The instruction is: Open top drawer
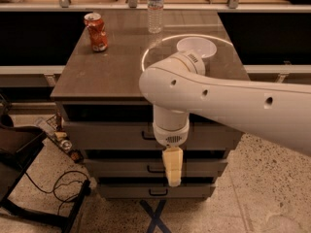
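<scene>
The top drawer (107,134) is the uppermost of three grey-taupe drawers under the brown cabinet top (112,72). Its front sits flush with the cabinet, and its small black pull (147,136) shows just left of my arm. My gripper (173,168) hangs straight down from the white wrist (171,130) in front of the drawer fronts. Its pale yellow tip is level with the top of the bottom drawer, a little right of the top drawer's pull. The arm hides the right part of the top drawer front.
On the cabinet top stand a red soda can (96,31), a clear water bottle (155,8) and a white bowl (196,47). The bottom drawer (126,191) is below. A dark chair (19,154) and cables (63,183) lie on the speckled floor at left.
</scene>
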You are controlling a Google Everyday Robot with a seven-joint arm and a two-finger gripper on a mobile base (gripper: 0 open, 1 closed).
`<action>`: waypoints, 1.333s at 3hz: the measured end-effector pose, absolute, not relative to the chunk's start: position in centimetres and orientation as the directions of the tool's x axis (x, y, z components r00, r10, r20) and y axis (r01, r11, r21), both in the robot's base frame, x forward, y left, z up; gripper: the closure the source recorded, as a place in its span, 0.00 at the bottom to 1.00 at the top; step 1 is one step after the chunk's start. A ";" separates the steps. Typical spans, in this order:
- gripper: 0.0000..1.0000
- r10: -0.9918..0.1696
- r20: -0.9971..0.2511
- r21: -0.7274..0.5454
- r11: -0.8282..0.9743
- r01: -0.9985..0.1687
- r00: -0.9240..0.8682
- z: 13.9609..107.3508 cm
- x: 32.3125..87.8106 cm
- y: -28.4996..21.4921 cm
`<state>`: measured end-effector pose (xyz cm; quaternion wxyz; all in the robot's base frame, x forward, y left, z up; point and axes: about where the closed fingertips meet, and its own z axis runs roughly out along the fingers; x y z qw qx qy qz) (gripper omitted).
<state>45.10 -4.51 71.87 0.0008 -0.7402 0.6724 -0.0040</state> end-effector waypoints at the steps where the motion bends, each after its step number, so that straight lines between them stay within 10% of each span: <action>1: 0.00 -0.996 -0.020 0.012 -0.090 -0.996 0.090 70.5 45.3 -4.4; 4: 0.00 -0.993 -0.026 0.071 -0.114 -0.991 0.113 67.3 46.2 -2.9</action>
